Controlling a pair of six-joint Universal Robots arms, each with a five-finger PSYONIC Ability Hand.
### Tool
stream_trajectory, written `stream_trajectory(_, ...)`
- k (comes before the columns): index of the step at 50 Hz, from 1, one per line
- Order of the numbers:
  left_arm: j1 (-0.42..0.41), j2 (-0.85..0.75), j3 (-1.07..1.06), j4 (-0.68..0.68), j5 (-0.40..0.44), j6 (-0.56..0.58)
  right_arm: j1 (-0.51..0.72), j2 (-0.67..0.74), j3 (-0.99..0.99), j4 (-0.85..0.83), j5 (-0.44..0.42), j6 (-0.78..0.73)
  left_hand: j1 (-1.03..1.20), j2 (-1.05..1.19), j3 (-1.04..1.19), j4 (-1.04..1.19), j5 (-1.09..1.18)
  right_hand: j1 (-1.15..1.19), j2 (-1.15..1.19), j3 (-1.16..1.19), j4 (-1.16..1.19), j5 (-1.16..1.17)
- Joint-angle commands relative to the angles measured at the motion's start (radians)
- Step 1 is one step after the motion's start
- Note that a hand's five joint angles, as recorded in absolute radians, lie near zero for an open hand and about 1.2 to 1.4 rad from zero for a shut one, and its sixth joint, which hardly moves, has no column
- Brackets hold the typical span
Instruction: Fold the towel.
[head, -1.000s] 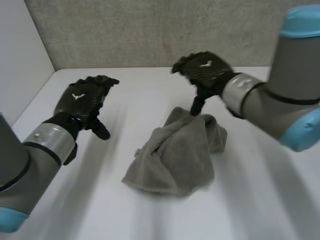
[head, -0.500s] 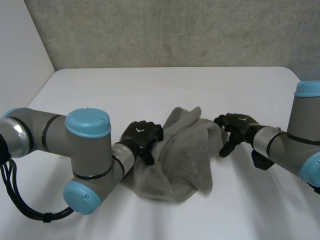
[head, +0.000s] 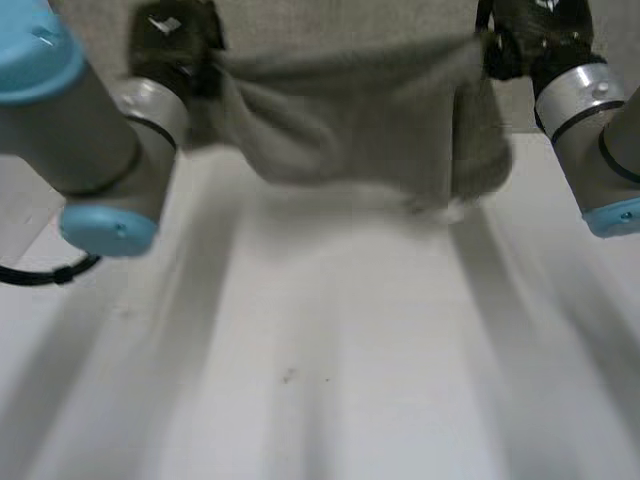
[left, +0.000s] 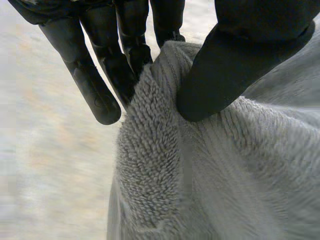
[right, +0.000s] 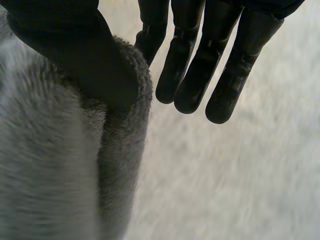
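At the far left of the head view the left arm (head: 75, 130), grey with a light-blue cap, reaches up and away. The left hand (head: 168, 35) at its end is clamped on one upper corner of the towel (head: 360, 120). The left wrist view makes that grip plain: the thumb (left: 235, 60) presses on the rolled grey edge of the towel (left: 200, 170) and pinches it against the fingers (left: 127, 55) behind it, while one finger stands free just beside the cloth. From this hand the towel stretches across to the other hand, its top edge drawn roughly level between the two. The rest hangs below them in loose folds, deeper toward the right hand. The cloth hangs over the far part of the white tabletop (head: 330, 350), its lower edge near the surface; whether it touches I cannot tell. The right hand (head: 525, 40) is closed on the opposite upper corner, with the right arm (head: 600, 150) running down from it. In the right wrist view its thumb (right: 87, 60) bears on the thick folded edge of the towel (right: 50, 165) and nips it against the nearest finger. The other fingers (right: 200, 75) hang straight and close together just beside the cloth.
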Motion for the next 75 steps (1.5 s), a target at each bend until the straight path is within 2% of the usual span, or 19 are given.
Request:
stream_trajectory(1, 0.078, 0.052, -0.144, 0.055, -0.044, 0.006, 0.082, -0.085, 0.265, -0.124, -0.046, -0.099, 0.247, 0.187, 0.187, 0.183, 0.221, 0.433, 0.222, 0.212, 0.208, 0.253)
stream_trajectory(8, 0.078, 0.045, -0.497, 0.065, -0.019, 0.008, 0.112, -0.004, 0.499, 0.117, -0.102, -0.243, 0.244, 0.185, 0.184, 0.18, 0.218, 0.433, 0.222, 0.212, 0.208, 0.253)
stream_trajectory(15, 0.081, 0.051, -0.705, 0.054, 0.004, 0.014, 0.135, 0.031, 0.529, 0.327, -0.102, -0.427, 0.215, 0.155, 0.155, 0.151, 0.189, 0.433, 0.222, 0.212, 0.208, 0.253)
stream_trajectory(22, 0.173, 0.12, -0.857, 0.052, 0.008, 0.02, 0.138, -0.016, 0.527, 0.462, -0.101, -0.45, 0.168, 0.108, 0.108, 0.104, 0.142, 0.433, 0.222, 0.212, 0.208, 0.253)
stream_trajectory(25, 0.211, 0.163, -0.903, 0.054, 0.014, 0.043, 0.138, -0.05, 0.526, 0.541, -0.105, -0.45, 0.05, -0.009, -0.01, -0.014, 0.024, 0.433, 0.222, 0.212, 0.208, 0.253)
stream_trajectory(27, 0.227, 0.183, -0.915, 0.055, 0.024, 0.073, 0.141, -0.068, 0.52, 0.599, -0.112, -0.45, -0.247, -0.306, -0.307, -0.311, -0.273, 0.079, -0.133, -0.142, -0.147, -0.101)
stream_trajectory(28, 0.227, 0.183, -0.915, 0.055, 0.024, 0.074, 0.141, -0.068, 0.52, 0.599, -0.112, -0.45, -0.249, -0.308, -0.309, -0.313, -0.275, 0.076, -0.135, -0.145, -0.149, -0.104)
stream_trajectory(29, 0.231, 0.186, -0.914, 0.054, 0.031, 0.086, 0.138, -0.074, 0.517, 0.606, -0.112, -0.441, -0.58, -0.64, -0.64, -0.644, -0.606, -0.182, -0.394, -0.403, -0.408, -0.362)
stream_trajectory(30, 0.231, 0.186, -0.914, 0.054, 0.031, 0.086, 0.138, -0.075, 0.517, 0.607, -0.112, -0.441, -0.584, -0.643, -0.644, -0.648, -0.61, -0.185, -0.397, -0.406, -0.41, -0.365)
stream_trajectory(31, 0.234, 0.189, -0.909, 0.052, 0.037, 0.097, 0.135, -0.079, 0.515, 0.6, -0.115, -0.435, -0.749, -0.809, -0.809, -0.813, -0.776, -0.293, -0.504, -0.514, -0.518, -0.473)
stream_trajectory(37, 0.199, 0.241, -0.886, 0.054, 0.076, 0.109, 0.132, -0.142, 0.512, 0.536, -0.124, -0.374, -0.874, -0.934, -0.934, -0.938, -0.9, -0.49, -0.702, -0.711, -0.716, -0.67)
stream_trajectory(41, 0.139, 0.278, -0.851, 0.052, 0.106, 0.104, 0.116, -0.174, 0.506, 0.502, -0.125, -0.306, -0.871, -0.931, -0.931, -0.936, -0.898, -0.502, -0.714, -0.723, -0.728, -0.682)
stream_trajectory(49, -0.042, 0.256, -0.708, 0.054, 0.126, 0.104, -0.037, -0.208, 0.503, 0.424, -0.13, -0.147, -0.819, -0.878, -0.879, -0.883, -0.845, -0.502, -0.714, -0.723, -0.728, -0.682)
stream_trajectory(51, -0.12, 0.163, -0.614, 0.051, 0.128, 0.107, -0.056, -0.206, 0.501, 0.415, -0.132, -0.143, -0.807, -0.866, -0.867, -0.871, -0.833, -0.505, -0.717, -0.726, -0.73, -0.685)
stream_trajectory(54, -0.157, 0.066, -0.505, 0.022, 0.125, 0.112, -0.069, -0.206, 0.503, 0.416, -0.133, -0.147, -0.801, -0.86, -0.861, -0.865, -0.827, -0.505, -0.717, -0.726, -0.73, -0.685)
stream_trajectory(63, -0.172, -0.176, -0.245, -0.126, 0.134, 0.178, -0.077, -0.197, 0.514, 0.415, -0.135, -0.15, -0.769, -0.828, -0.829, -0.833, -0.795, -0.511, -0.722, -0.732, -0.736, -0.691)
stream_trajectory(68, -0.175, -0.261, -0.168, -0.167, 0.188, 0.195, -0.077, -0.185, 0.517, 0.412, -0.135, -0.154, -0.766, -0.825, -0.826, -0.83, -0.792, -0.537, -0.749, -0.758, -0.763, -0.717)
stream_trajectory(73, -0.175, -0.305, -0.145, -0.172, 0.246, 0.192, -0.079, -0.156, 0.517, 0.413, -0.132, -0.212, -0.587, -0.646, -0.647, -0.651, -0.613, -0.581, -0.793, -0.802, -0.807, -0.761)
stream_trajectory(75, -0.175, -0.313, -0.148, -0.172, 0.274, 0.19, -0.079, -0.147, 0.517, 0.416, -0.132, -0.231, -0.406, -0.465, -0.466, -0.47, -0.432, -0.599, -0.81, -0.82, -0.824, -0.779)
